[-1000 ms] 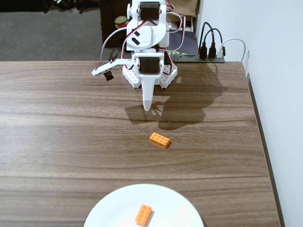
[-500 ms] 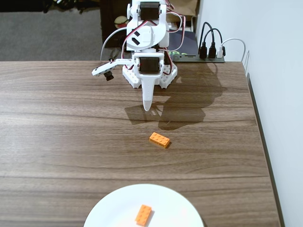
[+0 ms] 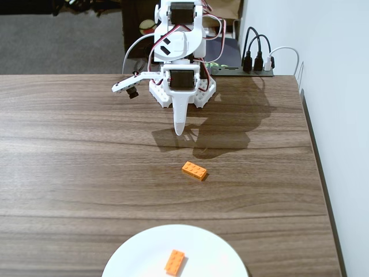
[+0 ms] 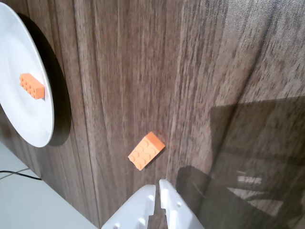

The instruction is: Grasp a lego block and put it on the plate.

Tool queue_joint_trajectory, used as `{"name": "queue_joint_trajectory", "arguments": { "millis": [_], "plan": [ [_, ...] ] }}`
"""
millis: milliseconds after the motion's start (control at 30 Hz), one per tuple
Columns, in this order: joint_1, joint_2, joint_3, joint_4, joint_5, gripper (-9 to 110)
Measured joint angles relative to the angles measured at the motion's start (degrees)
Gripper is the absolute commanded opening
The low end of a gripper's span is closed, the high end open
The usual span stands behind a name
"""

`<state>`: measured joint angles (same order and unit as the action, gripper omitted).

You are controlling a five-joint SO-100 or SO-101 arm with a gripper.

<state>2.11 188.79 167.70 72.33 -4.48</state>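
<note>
Nothing moved, hand [image 4: 157,188] nearly closed, empty, lego block [image 3: 194,170] mid-table, another brick [image 3: 174,262] on plate [image 3: 138,254]

A dark wood-grain table [image 3: 86,150] fills the fixed view; behind its far edge sit black plugs [image 3: 258,60] (with one white cable [image 3: 285,51]) and possibly grey carpet [image 3: 57,43].

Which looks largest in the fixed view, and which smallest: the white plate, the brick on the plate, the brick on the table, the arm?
1. The arm
2. The plate, though the picture's edge cuts it off
3. The brick on the table and the brick on the plate: they look alike in size, so no ranking.
</note>
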Motion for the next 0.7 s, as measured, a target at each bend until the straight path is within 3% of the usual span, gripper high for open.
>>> {"name": "queue_joint_trajectory", "arguments": {
  "millis": [700],
  "plan": [
    [0.00, 0.00, 0.00, 0.00, 0.00, 0]
  ]
}}
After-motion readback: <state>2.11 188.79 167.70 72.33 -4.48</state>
